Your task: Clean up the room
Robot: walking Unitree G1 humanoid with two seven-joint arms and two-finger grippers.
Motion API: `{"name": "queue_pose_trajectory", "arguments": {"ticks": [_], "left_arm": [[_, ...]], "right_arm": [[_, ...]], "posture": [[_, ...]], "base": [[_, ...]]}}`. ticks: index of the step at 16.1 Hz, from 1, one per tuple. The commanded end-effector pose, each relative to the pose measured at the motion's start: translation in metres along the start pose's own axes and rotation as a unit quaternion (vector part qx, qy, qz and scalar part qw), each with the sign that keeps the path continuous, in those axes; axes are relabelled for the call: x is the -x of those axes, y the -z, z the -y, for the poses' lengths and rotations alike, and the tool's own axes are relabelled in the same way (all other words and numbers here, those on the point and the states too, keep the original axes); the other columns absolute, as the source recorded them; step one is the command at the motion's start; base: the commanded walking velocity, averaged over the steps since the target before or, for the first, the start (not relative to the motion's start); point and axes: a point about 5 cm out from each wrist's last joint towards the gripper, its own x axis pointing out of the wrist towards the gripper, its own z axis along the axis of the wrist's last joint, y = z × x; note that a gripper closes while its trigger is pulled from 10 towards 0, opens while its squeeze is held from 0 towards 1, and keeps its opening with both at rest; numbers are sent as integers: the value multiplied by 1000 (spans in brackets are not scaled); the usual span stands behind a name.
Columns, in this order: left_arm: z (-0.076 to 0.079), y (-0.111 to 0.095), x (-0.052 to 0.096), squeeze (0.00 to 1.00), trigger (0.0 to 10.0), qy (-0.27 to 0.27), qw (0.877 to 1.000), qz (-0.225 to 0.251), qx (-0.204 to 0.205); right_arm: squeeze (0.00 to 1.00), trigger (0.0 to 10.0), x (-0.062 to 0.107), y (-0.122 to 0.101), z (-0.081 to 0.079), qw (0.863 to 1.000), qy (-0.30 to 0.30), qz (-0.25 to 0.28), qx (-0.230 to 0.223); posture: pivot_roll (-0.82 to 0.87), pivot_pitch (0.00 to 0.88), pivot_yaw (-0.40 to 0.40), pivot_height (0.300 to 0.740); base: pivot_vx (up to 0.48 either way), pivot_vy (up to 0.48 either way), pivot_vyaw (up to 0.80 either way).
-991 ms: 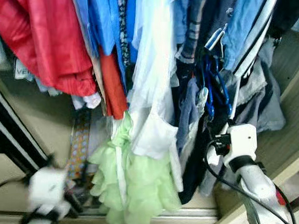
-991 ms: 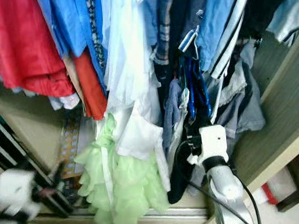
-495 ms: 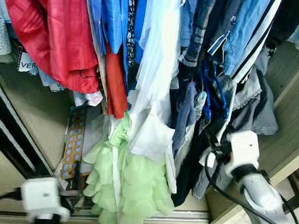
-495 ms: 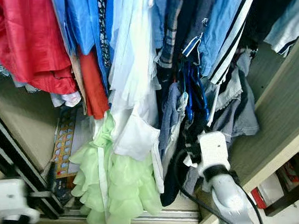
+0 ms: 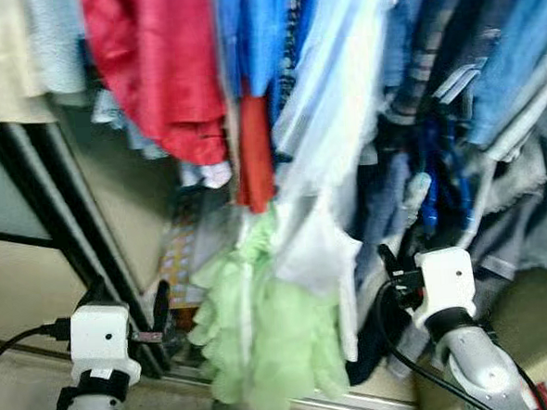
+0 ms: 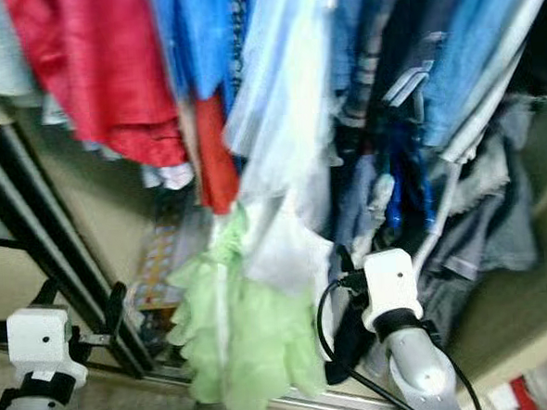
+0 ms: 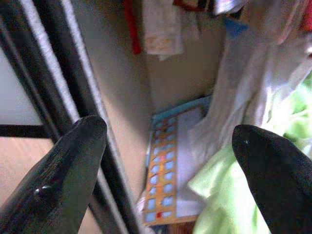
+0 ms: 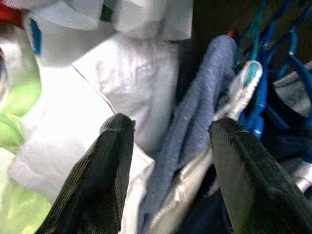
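Black sliding-door frame (image 5: pixel 70 227); patterned board (image 7: pixel 168 170) on closet floor.

Hanging clothes (image 5: pixel 324 118) pack the wardrobe's upper span, leaving no gap between garments. The green ruffled garment (image 5: pixel 273 344) blocks the lower centre. An open pocket lies beside the black door frame (image 5: pixel 80 226), above the patterned board (image 7: pixel 168 165) on the wardrobe floor.

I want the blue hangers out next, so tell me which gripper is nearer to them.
Right. The right gripper, jaws open, sits just below the blue hangers, pointing forward into the clothes. The left gripper is far off by the black door frame, beyond the green ruffled garment.
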Motion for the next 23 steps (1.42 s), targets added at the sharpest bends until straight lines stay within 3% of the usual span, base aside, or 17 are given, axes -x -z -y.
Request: {"name": "queue_pose_trajectory", "arguments": {"ticks": [1,3,7,9,13,18,23], "left_arm": [[3,-1,-2,0,10000,7,1000,4,-13],[2,-2,-4,0,10000,4,1000,9,-20],[-3,-3,-5,0,10000,-7,999,12,-33],[-3,-6,-14,0,10000,-2,999,19,-33],[2,-10,-26,0,10000,12,999,30,-32],[-1,-5,-18,0,10000,-16,999,17,-24],[-1,-3,-18,0,10000,-13,1000,15,-22]], "right_arm": [[0,10000,1,0,3,1000,8,-3,-4],[0,10000,-1,0,5,1000,22,-1,15],[0,10000,0,3,11,998,57,-4,11],[0,10000,2,4,12,997,79,-2,0],[0,10000,0,4,9,998,65,-3,-3],[0,10000,-2,1,6,999,47,-2,14],[0,10000,-3,3,3,999,30,-11,24]], "posture": [[-18,0,-44,740],[-14,0,-42,740],[-20,0,5,740],[-39,0,44,740],[-51,0,28,740],[-32,11,-6,740],[-43,16,-21,740]], "base": [[0,0,0],[0,0,0],[0,0,0],[0,0,0],[0,0,0],[0,0,0],[0,0,800]]}}
